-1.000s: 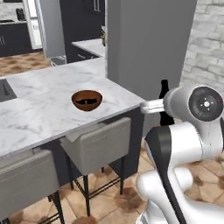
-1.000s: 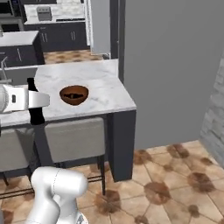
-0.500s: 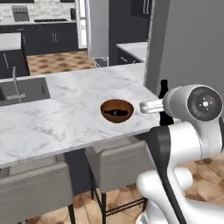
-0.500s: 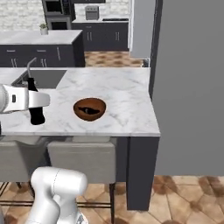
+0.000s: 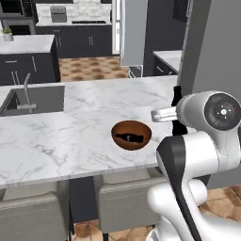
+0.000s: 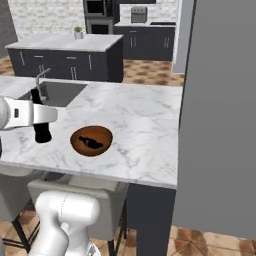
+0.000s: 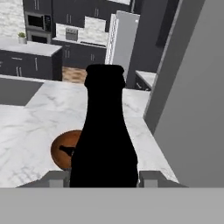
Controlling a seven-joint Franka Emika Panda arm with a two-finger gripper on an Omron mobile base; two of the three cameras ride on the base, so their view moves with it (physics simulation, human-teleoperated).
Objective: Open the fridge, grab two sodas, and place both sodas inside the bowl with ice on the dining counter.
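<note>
My gripper [image 7: 104, 178] is shut on a near-black soda [image 7: 105, 140], held upright above the near edge of the white marble dining counter [image 5: 70, 136]. In the right base view the gripper [image 6: 40, 117] and the held soda [image 6: 42, 132] hang just left of the reddish-brown bowl [image 6: 91, 140]. From the left base view the held soda [image 5: 178, 128] is right of the bowl [image 5: 132, 135]. A second soda [image 5: 131, 137] lies on its side inside the bowl [image 7: 63, 151]. The grey fridge [image 7: 124, 41] stands far back.
A sink with a faucet [image 5: 28, 96] is set into the counter's left part. Grey stools [image 5: 127, 207] stand under the near edge. A tall grey panel [image 6: 220, 115] rises at the counter's right end. Dark cabinets [image 6: 65, 57] stand behind.
The whole picture has shifted: the base has moved, so the counter and bowl now sit nearer the arm. The gripper keeps the same hold on the soda.
</note>
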